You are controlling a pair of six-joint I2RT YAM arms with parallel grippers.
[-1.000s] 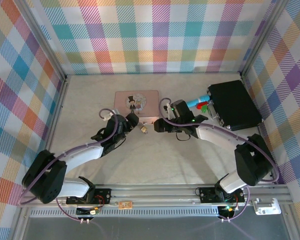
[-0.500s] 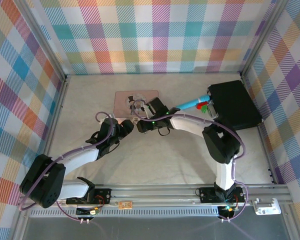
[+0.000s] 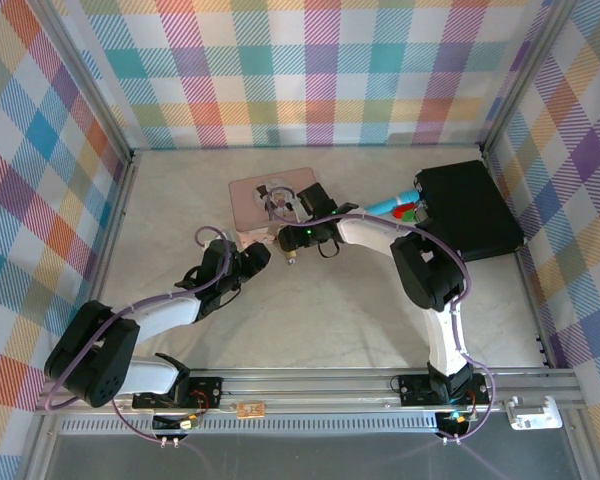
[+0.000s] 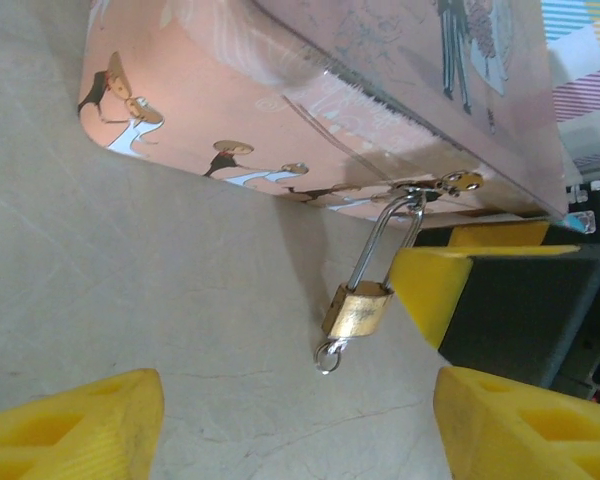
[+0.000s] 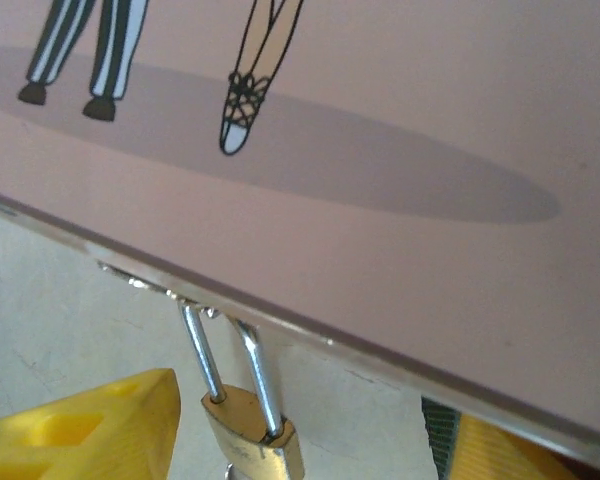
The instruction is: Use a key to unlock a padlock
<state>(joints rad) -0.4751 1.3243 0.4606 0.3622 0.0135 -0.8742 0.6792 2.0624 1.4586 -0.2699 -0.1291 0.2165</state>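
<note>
The padlock [image 4: 358, 310] is hanging by its thin shackle [image 4: 388, 238] from the hasp [image 4: 442, 184] on the front edge of the pink tin [image 4: 280, 110]. Its brass body is pointing away from the tin and out over the worktop [image 4: 130, 280].

The coming move turns on this: the lock's long axis is running from the hasp back toward the left hand [image 4: 298, 400], slightly slanted, so its keyhole end is facing that hand. The lock is lying straight ahead of the left hand, nearer its right-side finger and well short of both. That hand is spread wide and gripping nothing.

The right hand [image 5: 315, 430] is the nearer one. In its own wrist view the padlock [image 5: 252, 438] is sitting between its two yellow fingers [image 5: 80, 425], close beside one of them, with the tin [image 5: 380, 150] directly beyond. That hand is also released, its fingers parted on either side of the lock with a gap showing. From above, the two hands are meeting at the tin's near edge.

The key is hard to make out. A small silver loop [image 4: 327, 356] is showing at the lock's free end, and whether it belongs to a key seated in the keyhole I cannot tell. The lower part of the lock body is running off the bottom of the right wrist view, so the keyhole itself is hidden there.
</note>
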